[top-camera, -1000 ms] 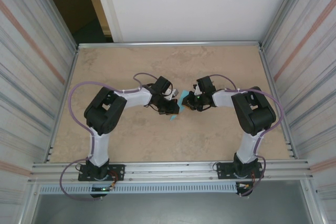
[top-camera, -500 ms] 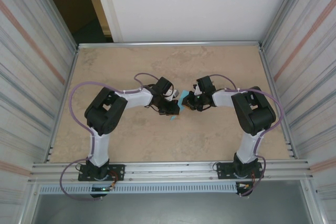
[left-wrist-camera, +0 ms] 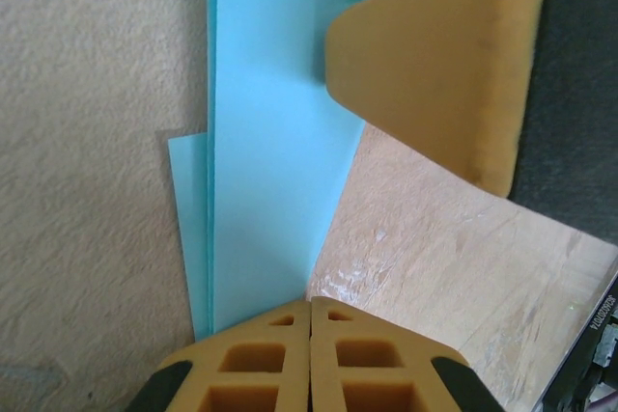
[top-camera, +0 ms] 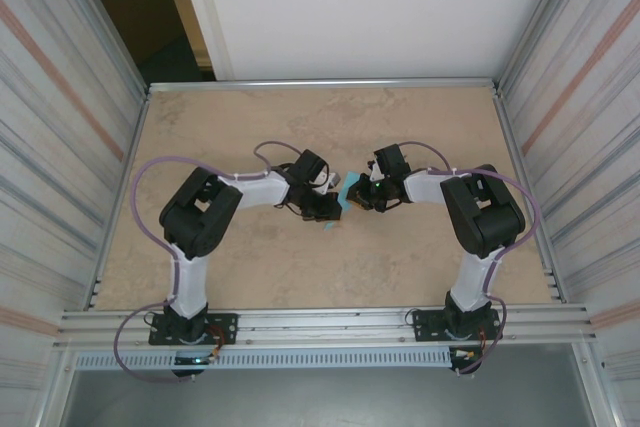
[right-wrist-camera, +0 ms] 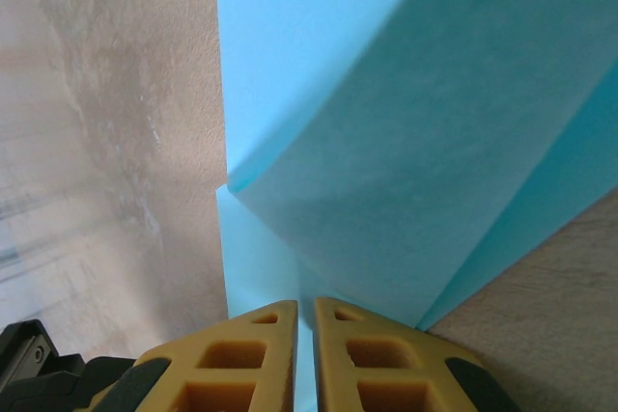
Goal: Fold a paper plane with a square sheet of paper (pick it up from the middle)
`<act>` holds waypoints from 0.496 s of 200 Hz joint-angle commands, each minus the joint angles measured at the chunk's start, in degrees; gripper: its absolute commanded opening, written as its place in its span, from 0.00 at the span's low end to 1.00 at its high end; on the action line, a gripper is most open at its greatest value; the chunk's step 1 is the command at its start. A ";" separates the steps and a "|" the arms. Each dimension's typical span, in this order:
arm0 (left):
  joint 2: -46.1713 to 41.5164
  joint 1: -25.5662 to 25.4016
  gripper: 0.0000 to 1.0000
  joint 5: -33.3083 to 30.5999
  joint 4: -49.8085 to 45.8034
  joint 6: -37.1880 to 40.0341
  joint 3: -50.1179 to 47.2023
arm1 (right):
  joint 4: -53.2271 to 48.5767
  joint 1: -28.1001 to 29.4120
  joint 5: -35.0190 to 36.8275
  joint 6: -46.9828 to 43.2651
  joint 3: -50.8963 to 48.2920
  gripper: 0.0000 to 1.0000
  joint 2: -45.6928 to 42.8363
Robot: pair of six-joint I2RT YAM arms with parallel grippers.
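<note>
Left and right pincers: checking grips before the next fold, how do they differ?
The orange-tipped left pincer closes flush; the right pincer shows a thin slit. The left pincer meets the thin light-blue paper sheet from the left, the right pincer from the right. Only the left is shut on it.

Beige table (top-camera: 420,257); corrugated side walls (top-camera: 60,147); white back panel (top-camera: 380,7).
</note>
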 commanded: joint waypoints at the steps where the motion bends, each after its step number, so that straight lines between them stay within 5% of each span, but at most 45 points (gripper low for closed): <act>1: -1.70 -0.68 0.07 0.35 -5.74 0.16 -3.53 | -5.30 0.06 4.42 -0.09 -0.55 0.13 3.15; 99: -5.62 -1.10 0.07 -1.59 -9.50 1.32 -8.62 | -5.65 0.09 4.56 0.01 -0.36 0.13 3.44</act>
